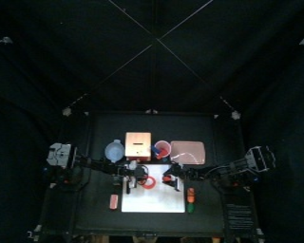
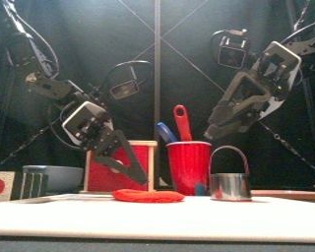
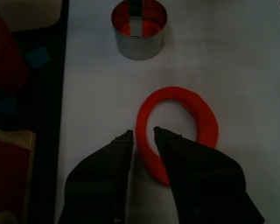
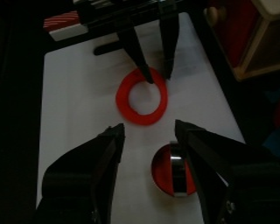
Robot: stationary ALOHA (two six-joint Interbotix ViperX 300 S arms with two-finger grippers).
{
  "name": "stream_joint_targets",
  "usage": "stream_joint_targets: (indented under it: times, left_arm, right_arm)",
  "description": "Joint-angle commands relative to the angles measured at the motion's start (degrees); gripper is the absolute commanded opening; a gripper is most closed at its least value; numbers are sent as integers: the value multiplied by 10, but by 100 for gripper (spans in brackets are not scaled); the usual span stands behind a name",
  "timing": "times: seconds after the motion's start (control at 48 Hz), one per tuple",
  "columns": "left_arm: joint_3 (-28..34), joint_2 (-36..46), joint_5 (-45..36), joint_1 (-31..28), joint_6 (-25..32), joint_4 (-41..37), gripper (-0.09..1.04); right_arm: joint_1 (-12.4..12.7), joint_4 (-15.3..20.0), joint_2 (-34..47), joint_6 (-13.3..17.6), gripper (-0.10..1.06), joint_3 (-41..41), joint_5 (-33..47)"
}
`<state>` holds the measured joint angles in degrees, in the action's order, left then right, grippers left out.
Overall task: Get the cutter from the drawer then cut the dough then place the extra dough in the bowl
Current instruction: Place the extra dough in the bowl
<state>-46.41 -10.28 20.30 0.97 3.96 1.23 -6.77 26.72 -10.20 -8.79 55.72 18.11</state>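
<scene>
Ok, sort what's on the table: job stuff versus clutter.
For the job: dough ring, metal cutter, blue-grey bowl, drawer box, cutting board.
Lying about: red cup of toy knives, pink tray.

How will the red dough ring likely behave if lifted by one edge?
Probably floppy: the dough ring is a thin band lying flat on the white cutting board, so it may sag and stretch. Likely light, being hollow. Unlikely to roll, lying flat.
</scene>
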Motion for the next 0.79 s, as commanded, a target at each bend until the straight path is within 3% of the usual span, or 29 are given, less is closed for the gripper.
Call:
stream_joint_targets:
  times: [0.021, 0.146, 0.521, 0.792]
  left_arm:
    - [11, 3, 2, -3, 0, -2, 77]
    - [17, -7, 0, -3, 0, 0, 81]
    - [33, -37, -44, -9, 0, 1, 79]
    - [33, -42, -47, -8, 0, 0, 66]
  right_arm:
    - [1, 0, -17, 0, 85, -4, 2]
    - [1, -1, -17, 0, 85, -4, 2]
    - [1, 0, -10, 0, 85, -4, 2]
    - [2, 0, -10, 0, 85, -4, 2]
